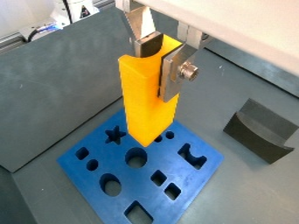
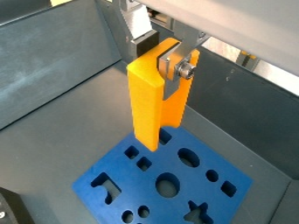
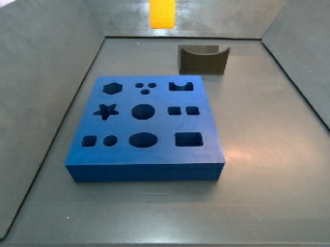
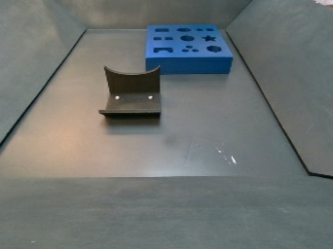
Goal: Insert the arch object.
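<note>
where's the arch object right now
The arch object hangs upright, clamped in the gripper above the blue board in both wrist views, not yet in any hole.

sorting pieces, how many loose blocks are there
1: the orange arch object held in the gripper above the blue board; the dark notched holder beside it is screwed to the floor.

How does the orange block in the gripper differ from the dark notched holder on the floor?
The arch object is bright orange-yellow; the dark holder is grey-brown. The arch object is tall and slim, the dark holder squat with a curved notch on top. The arch object hangs clamped in the gripper above the blue board; the dark holder is screwed to the floor beside it.
</note>
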